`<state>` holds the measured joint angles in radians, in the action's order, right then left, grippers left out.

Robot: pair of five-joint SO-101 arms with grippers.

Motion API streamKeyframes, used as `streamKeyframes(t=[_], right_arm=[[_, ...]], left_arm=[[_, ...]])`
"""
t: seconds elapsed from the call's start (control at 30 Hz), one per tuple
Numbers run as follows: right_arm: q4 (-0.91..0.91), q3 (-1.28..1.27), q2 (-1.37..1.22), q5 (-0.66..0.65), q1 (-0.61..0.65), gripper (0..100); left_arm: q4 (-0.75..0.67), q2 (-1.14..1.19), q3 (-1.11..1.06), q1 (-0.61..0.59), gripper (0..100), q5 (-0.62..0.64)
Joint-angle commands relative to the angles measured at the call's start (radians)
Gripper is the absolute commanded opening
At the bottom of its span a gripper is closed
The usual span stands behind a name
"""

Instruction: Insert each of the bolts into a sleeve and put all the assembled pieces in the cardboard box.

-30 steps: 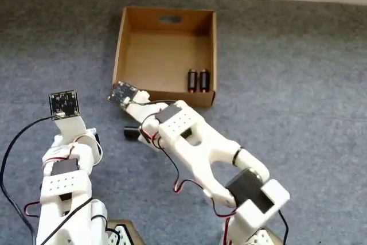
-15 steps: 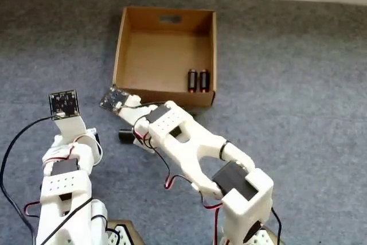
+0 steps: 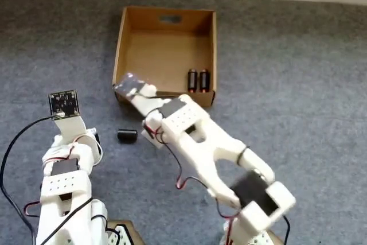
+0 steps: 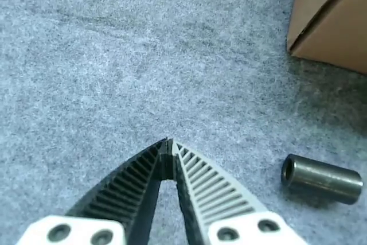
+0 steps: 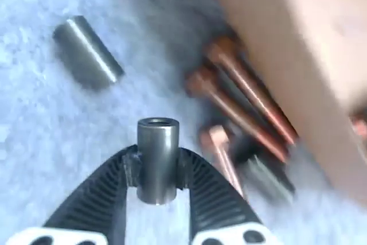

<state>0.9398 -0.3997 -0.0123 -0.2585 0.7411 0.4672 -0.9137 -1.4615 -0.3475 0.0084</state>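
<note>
Right gripper [image 5: 157, 162] clamps a sleeve [image 5: 157, 142] near 3 bolts [image 5: 236, 116]; left gripper [image 4: 167, 152], closed empty, has the spare sleeve [image 3: 127, 136] at 3 o'clock.

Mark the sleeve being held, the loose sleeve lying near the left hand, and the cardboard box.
held sleeve [image 5: 157, 153]: right wrist view, middle of its barrel.
loose sleeve [image 4: 323, 179]: left wrist view, middle of its side.
cardboard box [image 3: 121, 47]: high view, left wall.

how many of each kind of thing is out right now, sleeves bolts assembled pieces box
sleeves: 2, one on the carpet, one held in the right gripper
bolts, loose: 3
assembled pieces: 2
cardboard box: 1
total: 8, leaving out a blurred dark shape by the bolts
</note>
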Motion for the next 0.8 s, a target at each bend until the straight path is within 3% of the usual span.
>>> streamKeyframes(t=[0.0, 0.27, 0.47, 0.77], right_arm=[[0.047, -0.12, 0.205, 0.057, -0.047, 0.5], [0.047, -0.417, 0.298, 0.054, -0.127, 1.0], [0.047, -0.478, 0.298, 0.054, -0.128, 13.2], [0.047, -0.522, 0.297, -0.008, -0.128, 13.6]], left_arm=[[-0.017, -0.015, 0.039, -0.004, 2, 0.0], [-0.014, -0.015, 0.038, 0.048, 2, -0.002], [-0.014, -0.015, 0.038, 0.048, 2, -0.002], [-0.014, -0.015, 0.038, 0.048, 2, -0.002]])
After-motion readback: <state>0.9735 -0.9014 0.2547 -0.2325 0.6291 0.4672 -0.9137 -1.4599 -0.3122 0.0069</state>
